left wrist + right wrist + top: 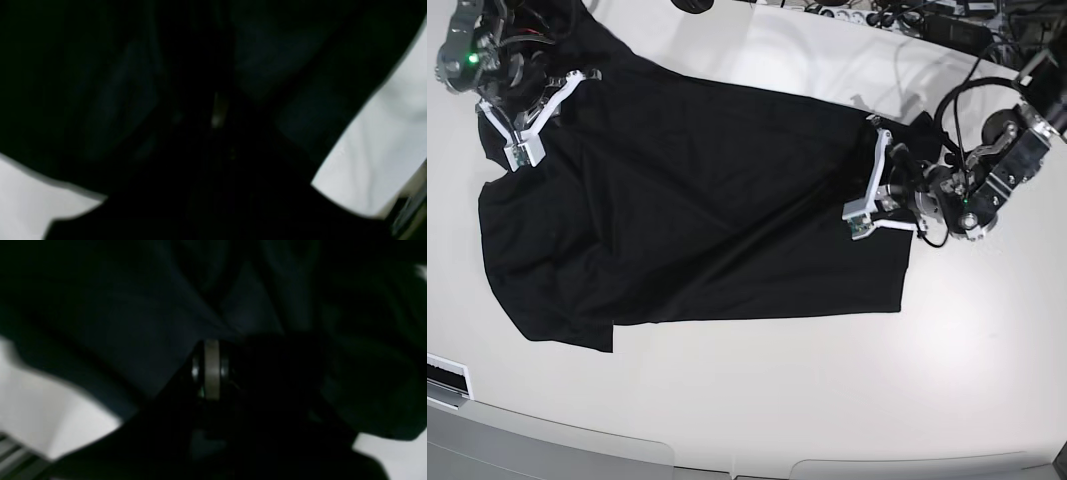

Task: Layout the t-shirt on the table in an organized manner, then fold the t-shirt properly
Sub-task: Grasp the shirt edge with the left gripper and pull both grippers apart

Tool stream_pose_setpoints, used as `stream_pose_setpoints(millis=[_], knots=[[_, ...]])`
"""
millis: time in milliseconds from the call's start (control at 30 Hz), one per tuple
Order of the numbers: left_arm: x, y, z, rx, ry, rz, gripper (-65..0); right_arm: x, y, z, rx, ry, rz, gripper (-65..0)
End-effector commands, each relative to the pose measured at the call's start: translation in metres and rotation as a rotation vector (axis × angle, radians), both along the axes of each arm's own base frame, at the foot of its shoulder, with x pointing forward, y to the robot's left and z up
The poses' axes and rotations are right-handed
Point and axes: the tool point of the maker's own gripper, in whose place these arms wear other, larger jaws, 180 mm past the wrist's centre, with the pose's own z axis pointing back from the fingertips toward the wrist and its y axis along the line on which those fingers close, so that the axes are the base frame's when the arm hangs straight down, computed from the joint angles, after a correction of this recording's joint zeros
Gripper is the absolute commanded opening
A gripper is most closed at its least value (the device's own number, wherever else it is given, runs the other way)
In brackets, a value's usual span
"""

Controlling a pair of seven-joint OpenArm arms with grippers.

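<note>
a: any text or logos readable here? checking the black t-shirt (707, 200) and the white table (827, 400).

b: nope, nothing legible. shirt is plain as far as i can see, table has no markings. both wrist views are just dark blur, so if there's print somewhere it's too small or smeared to read.

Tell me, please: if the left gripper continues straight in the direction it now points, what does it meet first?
Probably only more of the t-shirt: the left gripper is shut at the shirt's edge, pointing mostly down at the black cloth.
</note>
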Motion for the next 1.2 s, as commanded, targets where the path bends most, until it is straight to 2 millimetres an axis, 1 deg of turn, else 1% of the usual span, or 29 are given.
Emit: stream_pose_setpoints(millis=[0,67,167,267,333,367,400,467,600,667,700,767,833,933,967,1033,1100,1167], knots=[[0.016,0.013,0.0,0.039,-0.038,0.028,-65.0,0.013,-0.001,0.005,0.008,-0.042,0.006,-65.0],[0.02,0.019,-0.012,0.043,-0.048,0.05,-65.0,0.017,-0.002,-0.001,0.013,-0.028,0.01,-65.0],[0.024,0.026,-0.028,0.05,-0.051,0.075,-65.0,0.023,-0.009,-0.005,-0.01,-0.019,0.011,-65.0],[0.031,0.035,-0.037,0.079,-0.061,0.088,-65.0,0.022,-0.028,-0.007,-0.083,0.001,-0.056,-65.0],[0.041,0.045,-0.037,0.119,-0.092,0.093,-65.0,0.017,-0.046,-0.01,-0.154,0.041,-0.141,-65.0],[0.049,0.05,-0.034,0.141,-0.116,0.098,-65.0,0.013,-0.054,-0.012,-0.182,0.062,-0.179,-65.0],[0.057,0.054,-0.029,0.154,-0.139,0.109,-65.0,0.011,-0.057,-0.012,-0.19,0.074,-0.204,-65.0],[0.073,0.058,-0.019,0.16,-0.177,0.124,-65.0,0.012,-0.058,-0.012,-0.192,0.072,-0.212,-65.0],[0.105,0.061,0.009,0.163,-0.207,0.163,-65.0,0.025,-0.059,-0.006,-0.192,0.047,-0.214,-65.0],[0.117,0.059,0.025,0.157,-0.193,0.187,-65.0,0.032,-0.063,0.0,-0.199,0.031,-0.212,-65.0],[0.12,0.057,0.033,0.154,-0.176,0.189,-65.0,0.035,-0.065,0.003,-0.202,0.021,-0.209,-65.0],[0.121,0.051,0.048,0.136,-0.133,0.169,-65.0,0.04,-0.061,0.013,-0.178,-0.005,-0.155,-65.0],[0.118,0.042,0.063,0.084,-0.084,0.137,-65.0,0.042,-0.05,0.024,-0.134,-0.025,-0.063,-65.0],[0.102,0.024,0.082,-0.048,0.013,0.07,-65.0,0.039,-0.028,0.041,-0.057,-0.063,0.074,-65.0],[0.096,0.021,0.086,-0.079,0.052,0.08,-65.0,0.034,-0.019,0.046,-0.024,-0.071,0.133,-65.0],[0.081,0.018,0.092,-0.124,0.144,0.093,-65.0,0.017,0.003,0.053,0.056,-0.065,0.269,-65.0],[0.069,0.02,0.098,-0.158,0.216,0.106,-65.0,0.002,0.016,0.056,0.148,-0.031,0.286,-65.0],[0.066,0.026,0.103,-0.182,0.239,0.127,-65.0,-0.011,0.026,0.055,0.211,-0.003,0.29,-65.0]])
